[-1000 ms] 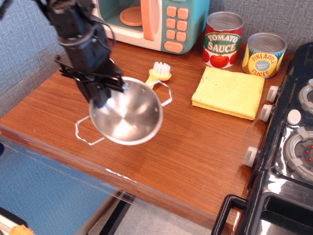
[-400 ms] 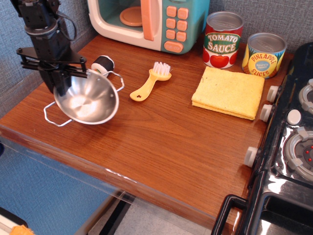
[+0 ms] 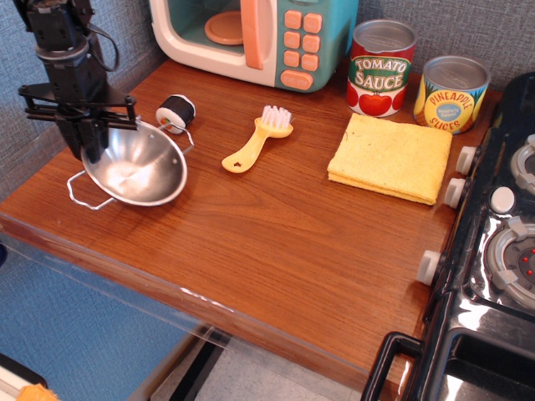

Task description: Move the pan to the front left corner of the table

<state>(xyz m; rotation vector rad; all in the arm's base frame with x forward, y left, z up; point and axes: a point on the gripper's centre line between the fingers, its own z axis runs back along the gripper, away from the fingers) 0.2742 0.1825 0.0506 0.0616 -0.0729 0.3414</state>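
Note:
The pan (image 3: 138,170) is a shiny round steel bowl with thin wire loop handles. It is tilted, near the left edge of the brown wood table (image 3: 276,225). My black gripper (image 3: 88,142) comes down from the upper left and is shut on the pan's far-left rim. One wire handle sticks out at the front left, the other at the back right. Whether the pan's base touches the table I cannot tell.
A small black toy sushi roll lies just behind the pan. A yellow brush (image 3: 253,140) lies mid-table, a yellow cloth (image 3: 390,157) to the right. Two cans (image 3: 380,67) and a toy microwave (image 3: 251,38) stand at the back. A black toy stove (image 3: 493,251) fills the right side.
My gripper has carried the pan from the middle of the table to the left side. The brush and the sushi roll, hidden or partly covered before, now show.

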